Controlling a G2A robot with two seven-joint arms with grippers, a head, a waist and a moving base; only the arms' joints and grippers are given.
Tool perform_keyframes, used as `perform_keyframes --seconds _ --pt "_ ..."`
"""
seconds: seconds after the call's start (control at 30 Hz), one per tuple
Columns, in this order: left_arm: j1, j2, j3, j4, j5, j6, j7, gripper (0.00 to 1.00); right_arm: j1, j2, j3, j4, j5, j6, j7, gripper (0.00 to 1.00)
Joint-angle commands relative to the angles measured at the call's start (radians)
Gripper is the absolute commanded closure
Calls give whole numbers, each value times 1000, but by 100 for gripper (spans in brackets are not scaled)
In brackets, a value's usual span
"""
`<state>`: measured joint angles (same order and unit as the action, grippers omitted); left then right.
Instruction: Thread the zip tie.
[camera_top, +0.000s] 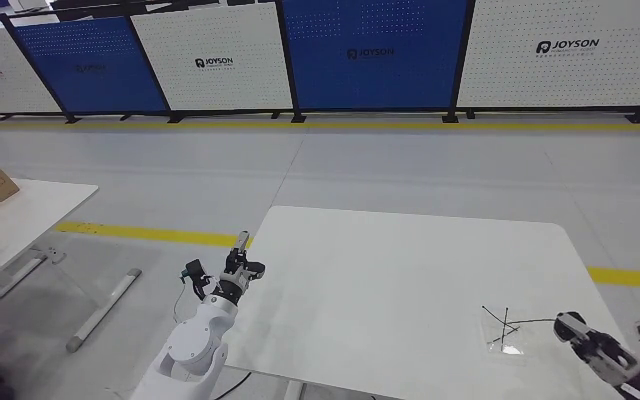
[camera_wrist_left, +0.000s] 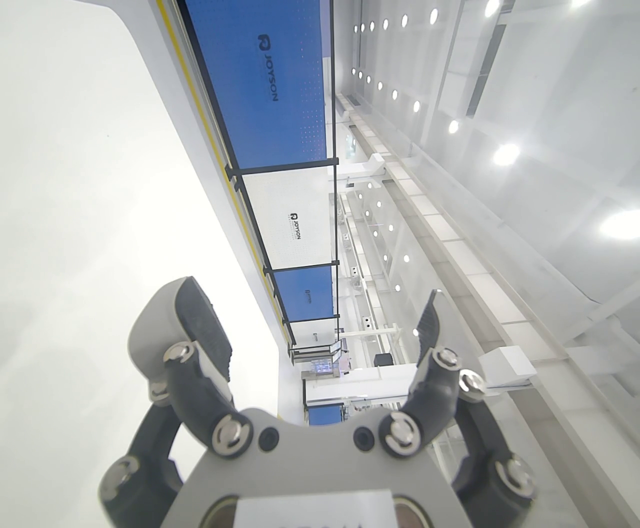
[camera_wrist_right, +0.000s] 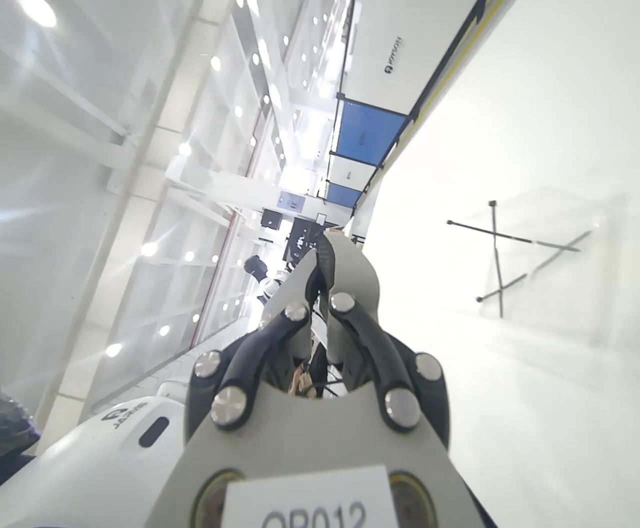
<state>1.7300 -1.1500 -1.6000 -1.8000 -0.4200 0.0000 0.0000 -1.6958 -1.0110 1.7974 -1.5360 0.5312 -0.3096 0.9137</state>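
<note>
Unclear whether the right gripper (camera_wrist_right: 322, 247) pinches a zip tie (camera_top: 535, 321).

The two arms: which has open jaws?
The left arm, away from the zip ties, has jaws spread wide; the right arm, near them, has jaws shut.

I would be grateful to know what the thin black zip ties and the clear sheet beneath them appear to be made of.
Thin black zip ties: probably nylon-type plastic with a matt finish, judging by the slender straight strips with small square heads. Clear sheet: likely thin plastic film, perhaps a bag, and glossy. The white table top shows through it and it catches a glint.
</note>
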Motion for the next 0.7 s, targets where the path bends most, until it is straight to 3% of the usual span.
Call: perform_keyframes --seconds 0.0,0.07,0.47,0.57,0.67 --pt "0 0 0 0 0 0 0 0 -13 -5 -21 -38 -29 5 -69 100" --pt "0 0 0 0 0 0 0 0 -18 -8 -41 -61 -46 25 -94 100" --pt "0 0 0 0 0 0 0 0 -18 -8 -41 -61 -46 25 -94 100" --pt "0 0 0 0 0 0 0 0 -17 -13 -66 -78 -29 30 -132 100" --pt "0 0 0 0 0 0 0 0 -27 -27 -109 -120 -14 -20 -228 100"
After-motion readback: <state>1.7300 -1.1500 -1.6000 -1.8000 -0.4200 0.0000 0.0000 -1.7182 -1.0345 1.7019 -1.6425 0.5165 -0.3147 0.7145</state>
